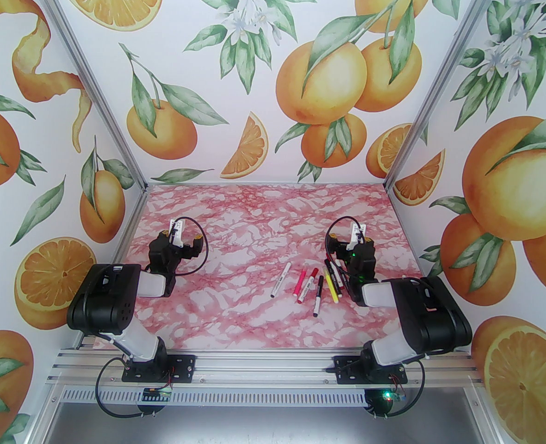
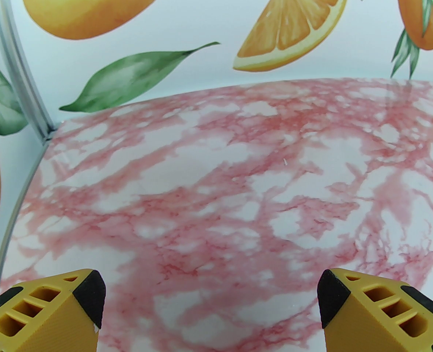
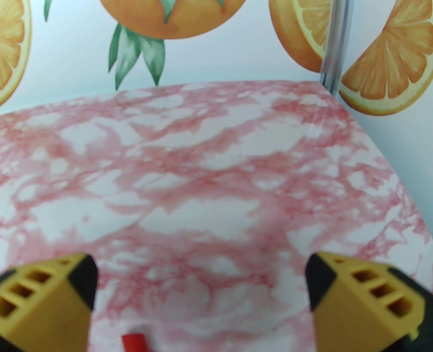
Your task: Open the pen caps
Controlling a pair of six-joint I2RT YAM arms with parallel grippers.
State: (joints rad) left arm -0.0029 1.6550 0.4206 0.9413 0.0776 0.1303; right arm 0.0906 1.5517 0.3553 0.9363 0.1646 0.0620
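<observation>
Several pens (image 1: 318,296) lie in a loose fan on the pink marble table (image 1: 236,312), right of centre. Most have white barrels; one is pink (image 1: 299,281) and one yellow (image 1: 331,286). The pen caps seem to sit on the barrels' far ends, among them a red one (image 1: 313,273), a black one (image 1: 320,280) and a white one (image 1: 288,265). My right gripper (image 1: 350,237) hovers open just behind the fan's right side. In the right wrist view a red cap (image 3: 134,343) peeks in below the open right gripper (image 3: 202,281). My left gripper (image 1: 182,236) is open over bare table at the left, and its wrist view shows the left gripper (image 2: 211,295) wide apart.
Walls printed with oranges close in the table on the left (image 1: 46,178), back (image 1: 263,109) and right (image 1: 495,178). A metal rail (image 1: 263,363) carrying both arm bases runs along the near edge. Bare marble lies between the left arm and the pens.
</observation>
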